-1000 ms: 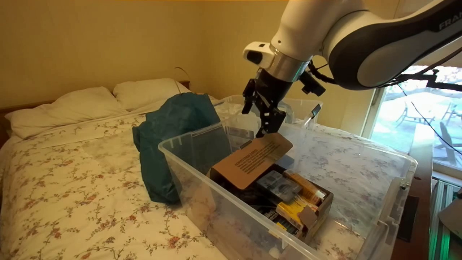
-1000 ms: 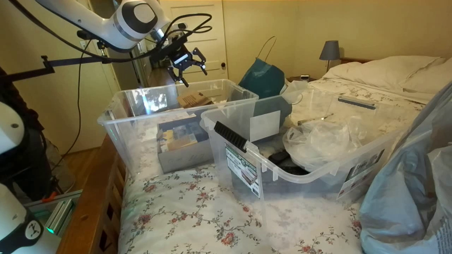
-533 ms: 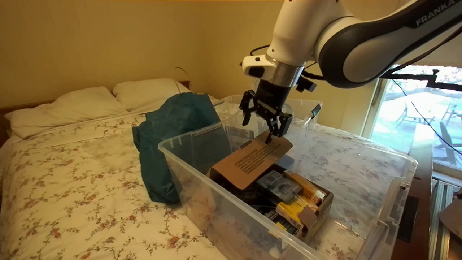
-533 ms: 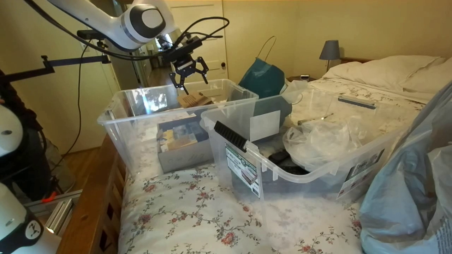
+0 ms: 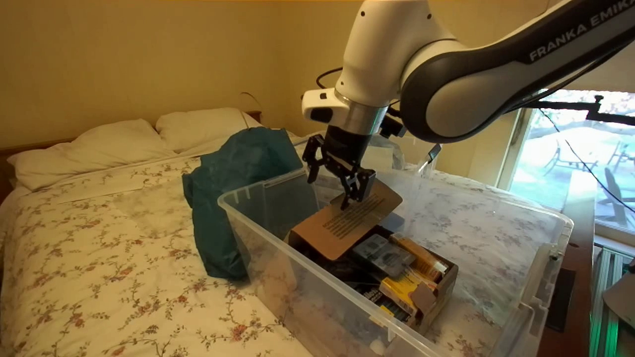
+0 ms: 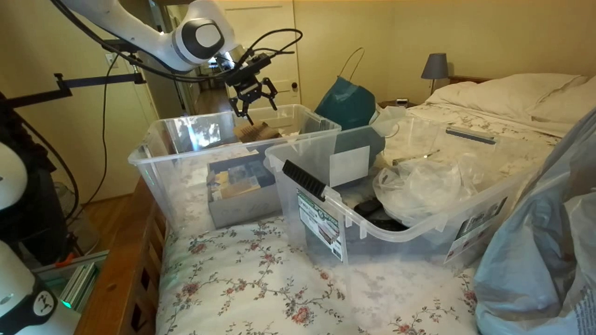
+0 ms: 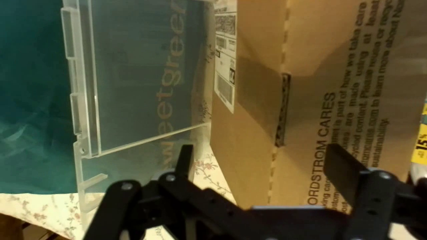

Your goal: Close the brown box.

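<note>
Lower and farther left than half a second ago in an exterior view, the two fingers (image 5: pixel 365 184) now hang over the single tilted flap (image 5: pixel 342 230) of the brown box (image 5: pixel 440 300), which has stayed where it was. From the left in that view come two pillows (image 5: pixel 198 130), then one dark green bag (image 5: pixel 243 198) just beside one clear tub (image 5: pixel 327 312). Inside that tub sits the one brown box, still open, its flap toward the left; the wrist view shows one pale label (image 7: pixel 225 56) on it. The fingers stand wide apart; whether either touches the flap I cannot tell. Farther right in the box lie one compartmented case (image 5: pixel 383 255), one yellow carton (image 5: pixel 399 287) and one orange-brown carton (image 5: pixel 419 255), plus dark items (image 5: pixel 372 296) too dim to count. In an exterior view a second clear tub (image 6: pixel 400 251) stands to the right of the first, holding one mass of crumpled clear plastic (image 6: pixel 426 186); at the far right is grey plastic (image 6: pixel 517 260), one bag or two I cannot say.
</note>
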Motion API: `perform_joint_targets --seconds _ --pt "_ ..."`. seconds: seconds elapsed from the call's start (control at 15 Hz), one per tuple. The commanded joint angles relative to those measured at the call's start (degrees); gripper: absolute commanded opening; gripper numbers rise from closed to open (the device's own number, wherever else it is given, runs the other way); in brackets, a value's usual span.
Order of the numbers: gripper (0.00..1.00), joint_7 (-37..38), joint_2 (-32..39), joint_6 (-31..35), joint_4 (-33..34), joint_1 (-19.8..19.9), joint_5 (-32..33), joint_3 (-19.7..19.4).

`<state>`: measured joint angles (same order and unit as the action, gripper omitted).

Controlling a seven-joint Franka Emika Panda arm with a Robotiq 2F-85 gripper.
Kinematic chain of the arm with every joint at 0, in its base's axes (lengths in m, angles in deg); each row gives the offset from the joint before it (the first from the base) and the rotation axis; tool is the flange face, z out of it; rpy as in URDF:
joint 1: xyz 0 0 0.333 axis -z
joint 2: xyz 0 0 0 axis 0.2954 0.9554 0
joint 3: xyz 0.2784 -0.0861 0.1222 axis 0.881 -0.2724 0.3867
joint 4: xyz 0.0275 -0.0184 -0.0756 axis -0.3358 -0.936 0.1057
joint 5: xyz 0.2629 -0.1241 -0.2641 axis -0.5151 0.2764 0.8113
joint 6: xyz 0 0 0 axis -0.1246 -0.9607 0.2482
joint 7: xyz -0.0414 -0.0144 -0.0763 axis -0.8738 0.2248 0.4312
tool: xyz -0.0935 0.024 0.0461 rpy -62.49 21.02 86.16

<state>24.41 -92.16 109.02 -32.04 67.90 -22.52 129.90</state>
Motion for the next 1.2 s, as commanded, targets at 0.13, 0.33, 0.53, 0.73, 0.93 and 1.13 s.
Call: perform_joint_targets --seconds 0.13,0.33,0.53,0.73,0.93,1.13 --pt "1.00 -4.0 -1.0 -5.5 2.2 0.5 -2.4 -0.2" --pt "1.00 -8.6 -0.3 -19.7 6.5 2.7 -4.3 -1.0" --pt "1.00 -13.7 -1.6 -31.4 14.0 6.9 -12.5 -1.2" --pt "1.00 -13.9 -1.9 -33.1 13.2 4.8 -16.2 -4.6" --pt "1.00 -14.3 -1.9 -34.3 13.5 4.5 -16.9 -6.2" --pt "1.00 -15.0 -3.4 -35.0 14.2 5.6 -18.6 -5.8"
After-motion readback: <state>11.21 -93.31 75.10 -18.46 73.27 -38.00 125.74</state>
